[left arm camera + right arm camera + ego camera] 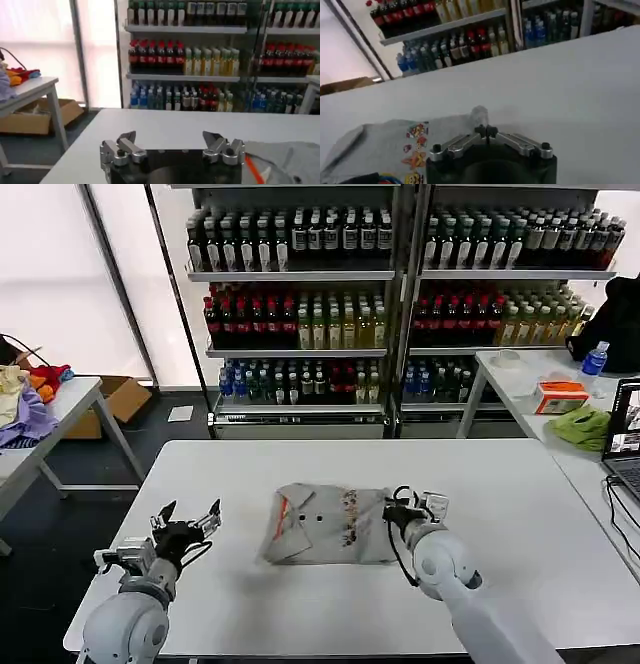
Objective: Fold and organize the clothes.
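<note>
The folded grey shirt (pixel 328 525) lies near the middle of the white counter (pixel 520 504), slightly toward the robot's side, its long axis running left to right across the counter. The orange-trimmed collar and dark buttons sit at its left end and the multicoloured print toward its right. The right pincer (pixel 412 506) stands at the shirt's right edge, touching or just beside it, so the garment lies to that pincer's left. In the right wrist view its fingers meet tip to tip, and a small fold of grey fabric (pixel 479 114) rises just beyond the tips. Whether cloth is actually caught between them cannot be told. The left pincer (pixel 187 522) hovers well to the left of the shirt, over bare counter, with its fingers (pixel 126 145) spread apart and nothing between them. The left wrist view shows the shirt's collar end off to one side of that pincer. The right arm is therefore the nearer one. Any move on the left end would, in this inspector's judgement, call for the left arm to travel rightward across open surface. Clear counter surrounds the garment on all sides. The near edge lies well behind both pincers, and the far edge is no farther away.
</note>
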